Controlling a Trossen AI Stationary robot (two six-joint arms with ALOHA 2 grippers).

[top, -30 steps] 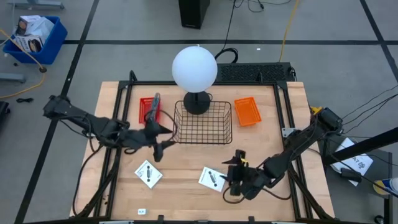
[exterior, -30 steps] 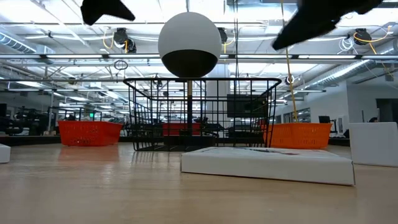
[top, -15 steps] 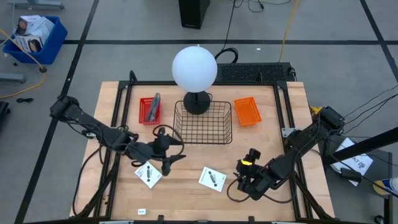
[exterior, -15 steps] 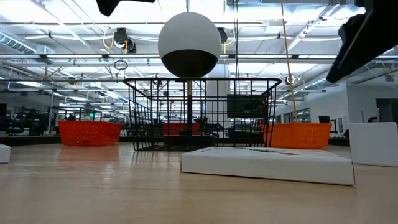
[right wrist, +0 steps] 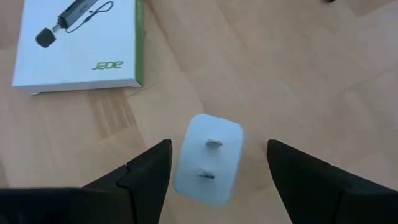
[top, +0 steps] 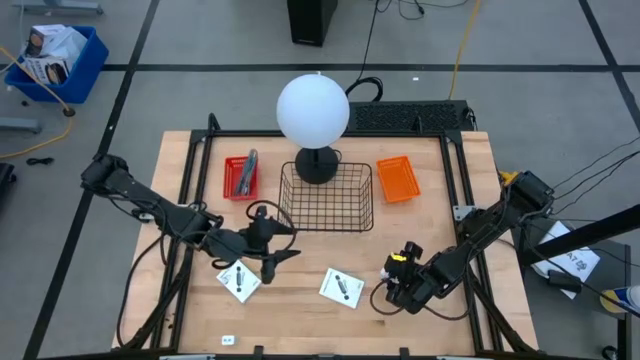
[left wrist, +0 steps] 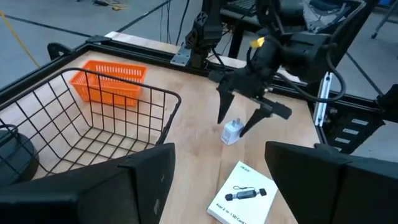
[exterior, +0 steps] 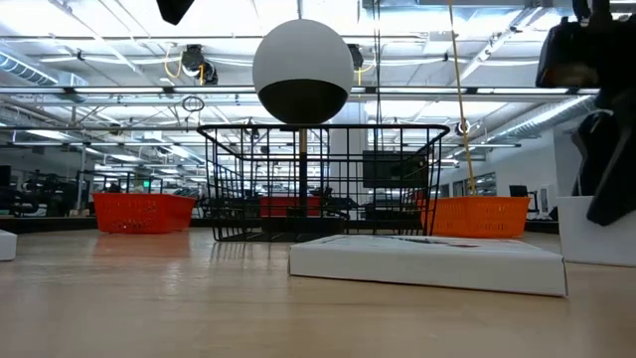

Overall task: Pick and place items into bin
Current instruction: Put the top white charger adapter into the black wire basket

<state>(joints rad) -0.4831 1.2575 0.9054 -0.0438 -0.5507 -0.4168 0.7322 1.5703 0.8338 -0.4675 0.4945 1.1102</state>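
1. The right gripper [right wrist: 214,177] hangs with its jaws spread wide and empty, straight over a small white plug [right wrist: 207,158] lying prongs-up on the counter [top: 300,310]. The plug sits between the two fingers [right wrist: 146,171], so the coming move looks like a plain drop and close.
2. In the left wrist view the same plug [left wrist: 232,132] rests just below the right gripper's [left wrist: 245,118] spread tips, not yet touched.
3. The right arm is clearly the nearer one; the plug lies at the near right of the counter.
4. A white boxed card [top: 341,287] lies just left of the plug, apart from it.
5. The left gripper [top: 272,254] hovers open and empty beside a second card [top: 238,280], near left.
6. The wire basket [top: 327,196] stands farther back at the middle, well apart from the plug.
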